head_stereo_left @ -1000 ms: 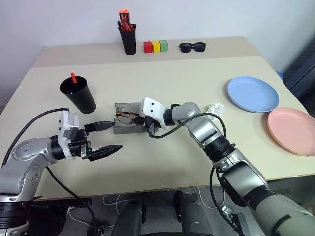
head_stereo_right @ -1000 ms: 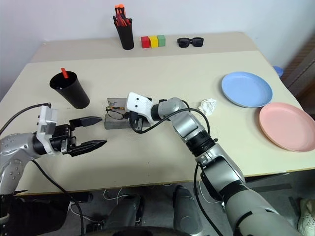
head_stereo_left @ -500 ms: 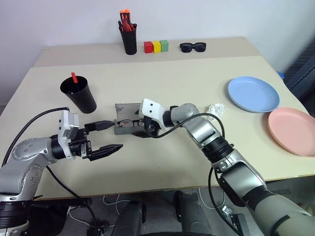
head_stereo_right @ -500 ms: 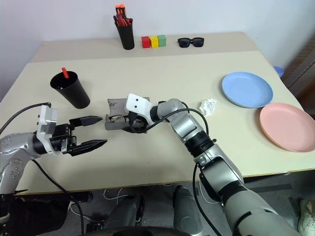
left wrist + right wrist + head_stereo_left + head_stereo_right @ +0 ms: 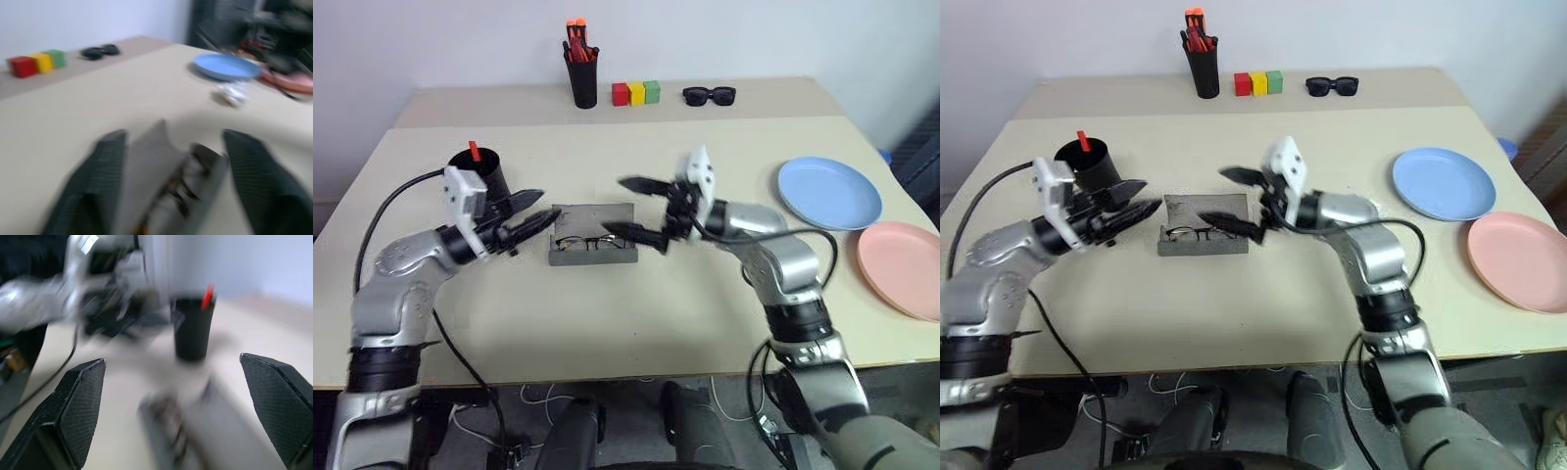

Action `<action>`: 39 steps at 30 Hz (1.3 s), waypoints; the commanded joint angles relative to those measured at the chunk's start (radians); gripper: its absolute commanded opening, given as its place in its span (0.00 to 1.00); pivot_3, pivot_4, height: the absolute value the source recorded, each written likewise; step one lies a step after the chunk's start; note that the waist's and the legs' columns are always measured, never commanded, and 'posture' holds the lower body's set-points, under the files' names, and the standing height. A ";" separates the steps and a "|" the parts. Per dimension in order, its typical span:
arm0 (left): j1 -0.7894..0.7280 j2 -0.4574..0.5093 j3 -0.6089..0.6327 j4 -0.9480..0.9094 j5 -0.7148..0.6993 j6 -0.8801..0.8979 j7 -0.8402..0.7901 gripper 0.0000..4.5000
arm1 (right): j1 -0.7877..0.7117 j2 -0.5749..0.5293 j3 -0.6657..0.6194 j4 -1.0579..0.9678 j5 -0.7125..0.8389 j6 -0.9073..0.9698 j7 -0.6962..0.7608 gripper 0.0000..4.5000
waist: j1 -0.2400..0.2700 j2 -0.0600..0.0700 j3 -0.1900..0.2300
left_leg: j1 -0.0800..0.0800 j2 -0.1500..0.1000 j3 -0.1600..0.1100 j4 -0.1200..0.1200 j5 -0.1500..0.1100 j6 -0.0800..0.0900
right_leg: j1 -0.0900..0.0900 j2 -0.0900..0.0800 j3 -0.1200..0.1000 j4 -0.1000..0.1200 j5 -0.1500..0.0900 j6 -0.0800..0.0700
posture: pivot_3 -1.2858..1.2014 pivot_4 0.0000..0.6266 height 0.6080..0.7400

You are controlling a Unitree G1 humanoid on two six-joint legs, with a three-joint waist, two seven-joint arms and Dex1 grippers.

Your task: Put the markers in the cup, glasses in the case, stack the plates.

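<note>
Readable text: none on any object.
Labels or brands: none legible on the cup (image 5: 490,174), case (image 5: 592,248) or plates (image 5: 829,193).

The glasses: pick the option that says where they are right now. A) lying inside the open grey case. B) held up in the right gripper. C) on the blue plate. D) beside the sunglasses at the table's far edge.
A: the glasses lie in the open case, and the right gripper stands open beside it with nothing between its fingers.
</note>
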 commanded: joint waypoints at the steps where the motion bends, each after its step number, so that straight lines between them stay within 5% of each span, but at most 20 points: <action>1: -0.122 -0.059 -0.075 0.107 0.121 -0.059 0.094 0.11 | 0.018 -0.015 0.014 -0.102 0.014 0.002 -0.030 1.00 | -0.007 0.000 0.000 | 0.000 0.000 0.001 0.000 0.000 0.000 | 0.000 0.000 0.000 0.000 0.000 0.000 | 0.52 0.24 1.00; 2: -0.167 -0.091 -0.087 0.148 0.139 -0.065 0.119 0.01 | 0.025 -0.016 0.015 -0.113 0.018 0.007 -0.038 1.00 | -0.010 0.000 0.000 | 0.001 0.000 0.001 0.000 0.000 0.000 | 0.000 0.000 0.000 0.000 0.000 0.000 | 0.52 0.24 1.00; 12: -0.466 -0.174 -0.164 0.576 0.326 -0.072 0.236 0.01 | 0.063 -0.022 0.029 -0.152 0.012 0.004 -0.118 1.00 | -0.004 0.000 0.000 | 0.000 0.000 0.001 0.000 0.000 0.000 | 0.000 0.000 0.000 -0.001 0.000 0.000 | 0.52 0.24 1.00; 19: -0.567 -0.175 -0.167 0.744 0.324 0.060 0.143 0.01 | 0.078 -0.018 0.046 -0.162 -0.004 -0.015 -0.154 1.00 | -0.005 0.000 0.000 | 0.000 0.000 0.001 0.001 0.000 0.000 | 0.000 0.000 0.000 -0.001 0.000 0.000 | 0.52 0.24 1.00; 29: -0.570 -0.161 -0.159 0.790 0.307 0.191 -0.005 0.01 | 0.065 -0.019 0.066 -0.150 -0.018 -0.037 -0.180 1.00 | -0.006 0.000 0.000 | 0.000 0.000 0.001 0.001 0.000 0.000 | 0.000 0.000 0.000 -0.001 0.000 0.000 | 0.52 0.24 1.00; 39: -0.498 -0.100 -0.221 0.594 0.295 0.359 -0.177 0.01 | 0.055 -0.018 0.071 -0.132 -0.038 -0.058 -0.196 1.00 | -0.008 0.000 0.000 | 0.000 0.000 0.001 0.001 0.000 0.000 | 0.000 0.000 0.000 0.000 0.000 0.000 | 0.52 0.24 1.00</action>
